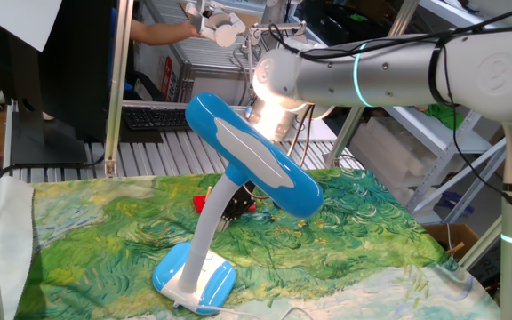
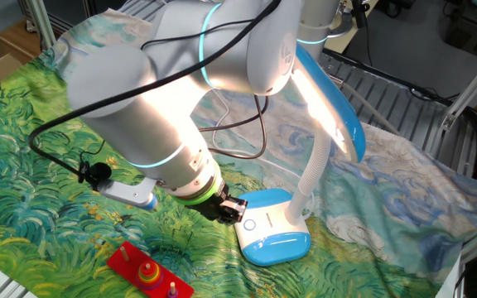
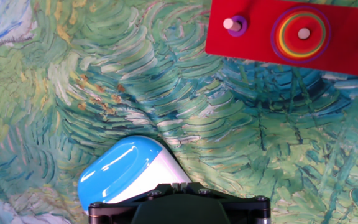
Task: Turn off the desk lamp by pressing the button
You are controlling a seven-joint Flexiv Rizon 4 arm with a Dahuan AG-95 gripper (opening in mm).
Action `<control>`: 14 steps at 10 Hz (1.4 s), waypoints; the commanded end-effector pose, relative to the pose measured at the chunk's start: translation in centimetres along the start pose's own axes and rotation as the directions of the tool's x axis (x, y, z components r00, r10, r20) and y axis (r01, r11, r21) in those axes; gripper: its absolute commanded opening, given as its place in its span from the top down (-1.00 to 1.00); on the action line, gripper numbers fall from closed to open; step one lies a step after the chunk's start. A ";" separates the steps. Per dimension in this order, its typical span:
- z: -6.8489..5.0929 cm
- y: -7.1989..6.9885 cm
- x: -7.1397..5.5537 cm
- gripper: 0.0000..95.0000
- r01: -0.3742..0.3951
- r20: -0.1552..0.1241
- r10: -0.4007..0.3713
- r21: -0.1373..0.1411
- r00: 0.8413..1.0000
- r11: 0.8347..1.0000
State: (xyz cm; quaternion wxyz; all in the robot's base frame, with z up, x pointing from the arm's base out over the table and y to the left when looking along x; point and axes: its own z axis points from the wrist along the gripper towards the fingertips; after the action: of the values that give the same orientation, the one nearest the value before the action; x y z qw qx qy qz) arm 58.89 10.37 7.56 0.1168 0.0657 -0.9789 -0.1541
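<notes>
The desk lamp stands on the painted cloth, its sky-blue head (image 1: 254,166) on a curved white neck (image 1: 207,229) above the blue-and-white base (image 1: 194,277). The lamp is lit, and its head (image 2: 331,103) throws bright light onto my arm. A round ringed button (image 2: 249,223) sits on the white top of the base (image 2: 276,236). My gripper (image 2: 237,208) is shut and empty, its tips in the air, higher than the base and short of the button. In the hand view the gripper (image 3: 174,186) sits over the base (image 3: 120,171).
A red peg board with stacked rings (image 2: 149,273) (image 3: 263,34) lies on the cloth close to my arm. A black cable (image 2: 243,153) loops behind the arm. A keyboard (image 1: 154,116) and shelving stand beyond the table.
</notes>
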 end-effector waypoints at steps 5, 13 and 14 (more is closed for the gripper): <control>0.0 0.0 0.0 1.00 -0.031 -0.004 0.031 0.001 0.999 1.000; 0.0 -0.1 0.0 0.60 -0.059 0.001 0.059 -0.013 0.998 0.998; 0.0 -0.1 0.0 0.60 -0.059 0.001 0.059 -0.013 0.998 0.998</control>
State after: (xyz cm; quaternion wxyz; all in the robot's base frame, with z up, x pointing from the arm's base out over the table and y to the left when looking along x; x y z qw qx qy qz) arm 58.95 10.28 7.52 0.1213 0.0357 -0.9794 -0.1573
